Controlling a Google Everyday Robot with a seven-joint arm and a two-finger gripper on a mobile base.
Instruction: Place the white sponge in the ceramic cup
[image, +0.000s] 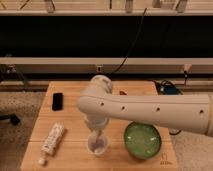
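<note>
The ceramic cup (98, 146) is small, pale and round, and stands near the front edge of the wooden table (72, 117). My gripper (97, 136) hangs straight down from the big white arm (145, 110), right over the cup's mouth and well above its rim. The white sponge does not show as a separate thing; the gripper and the cup's rim hide where it would be.
A wide green bowl (142, 141) stands just right of the cup. A white printed tube (51, 139) lies at the front left. A black phone (58, 101) lies at the back left. A dark counter and cables run behind the table.
</note>
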